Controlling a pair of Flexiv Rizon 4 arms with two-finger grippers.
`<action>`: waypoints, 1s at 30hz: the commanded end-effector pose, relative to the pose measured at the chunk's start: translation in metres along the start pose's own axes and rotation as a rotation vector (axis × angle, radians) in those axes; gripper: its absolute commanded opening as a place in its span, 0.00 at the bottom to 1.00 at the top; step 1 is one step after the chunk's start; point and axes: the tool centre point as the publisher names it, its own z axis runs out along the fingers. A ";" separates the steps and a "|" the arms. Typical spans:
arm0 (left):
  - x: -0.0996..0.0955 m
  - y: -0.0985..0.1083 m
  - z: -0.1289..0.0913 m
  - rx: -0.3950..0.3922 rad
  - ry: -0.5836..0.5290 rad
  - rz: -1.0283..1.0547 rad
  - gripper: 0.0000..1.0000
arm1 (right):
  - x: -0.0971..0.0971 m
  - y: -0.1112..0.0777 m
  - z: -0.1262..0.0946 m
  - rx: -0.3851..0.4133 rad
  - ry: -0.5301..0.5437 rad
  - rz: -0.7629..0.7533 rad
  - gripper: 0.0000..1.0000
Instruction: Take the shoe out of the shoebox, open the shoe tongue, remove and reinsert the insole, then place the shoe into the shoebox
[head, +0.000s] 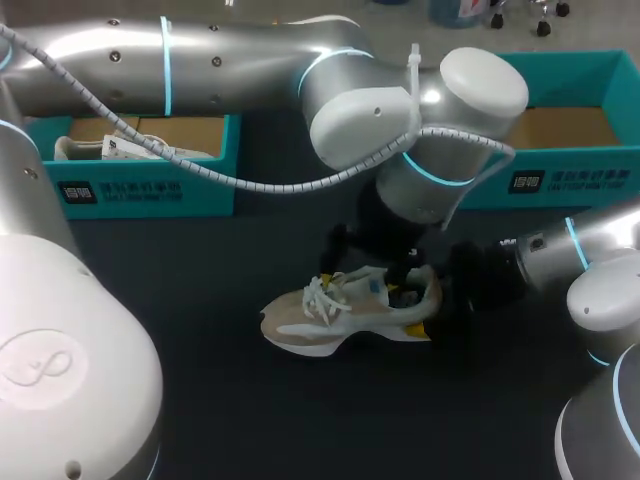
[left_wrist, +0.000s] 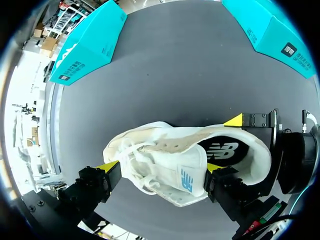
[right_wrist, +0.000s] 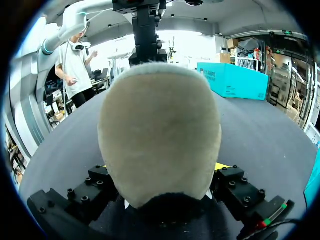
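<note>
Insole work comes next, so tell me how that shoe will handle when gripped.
The shoe probably gives under a squeeze: its upper looks soft, with loose laces. Its broad sole suggests sliding, not rolling. If gripped at the heel alone, where the right end effector holds it, the toe may sag.

Dark, matte table (head: 200, 400), seen from above and behind. Three things lie directly on it. Near the middle, a beige-and-white shoe (head: 340, 320) stands on its sole, toe toward the left, heel toward the right, with its white laces loose. Toward the far edge are two open teal boxes. The left box (head: 150, 190) turns a long wall with a printed label to the near side, and the right box (head: 570, 180) is likewise labelled. The boxes stand well apart, with bare table between them. The shoe lies nearer than both, apart from each.
</note>
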 end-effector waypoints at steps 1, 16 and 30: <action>-0.002 0.007 -0.003 0.011 0.007 -0.085 1.00 | 0.002 -0.002 0.005 0.003 -0.002 0.001 0.03; 0.021 0.001 -0.014 0.022 0.068 -0.033 1.00 | 0.002 -0.002 0.005 0.003 -0.002 0.001 0.04; 0.050 -0.001 -0.003 0.017 0.025 0.024 1.00 | 0.002 -0.002 0.005 0.003 -0.002 0.001 0.03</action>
